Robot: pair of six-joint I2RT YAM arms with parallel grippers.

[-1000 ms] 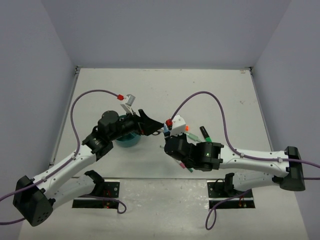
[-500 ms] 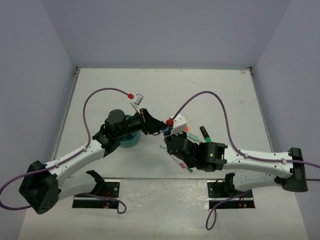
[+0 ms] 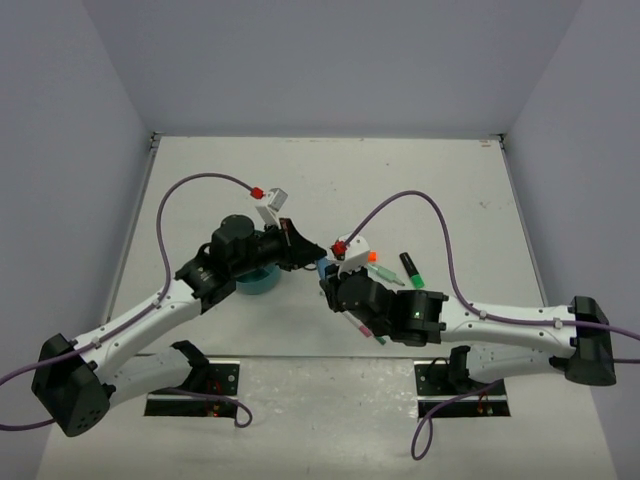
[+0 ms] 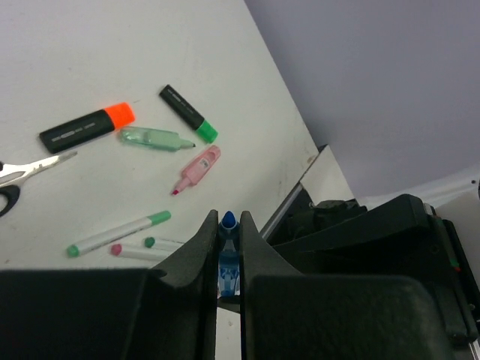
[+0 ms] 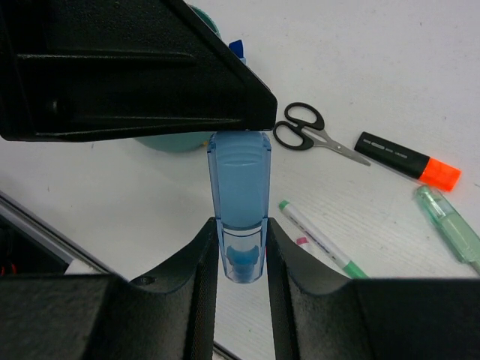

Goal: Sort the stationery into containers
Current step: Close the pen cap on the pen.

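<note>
The light-blue pen (image 5: 238, 180) is pinched at one end by the narrowly closed right gripper (image 5: 238, 232), and its other end is clamped in the left gripper (image 4: 228, 223). It is held above the table's (image 3: 420, 180) middle, beside the teal organizer (image 3: 256, 285).

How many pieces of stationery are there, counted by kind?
scissors: 1
black highlighters: 2
thin white pens: 3
pink tube: 1
pale green pen: 1
blue pen: 1
Total: 9
</note>
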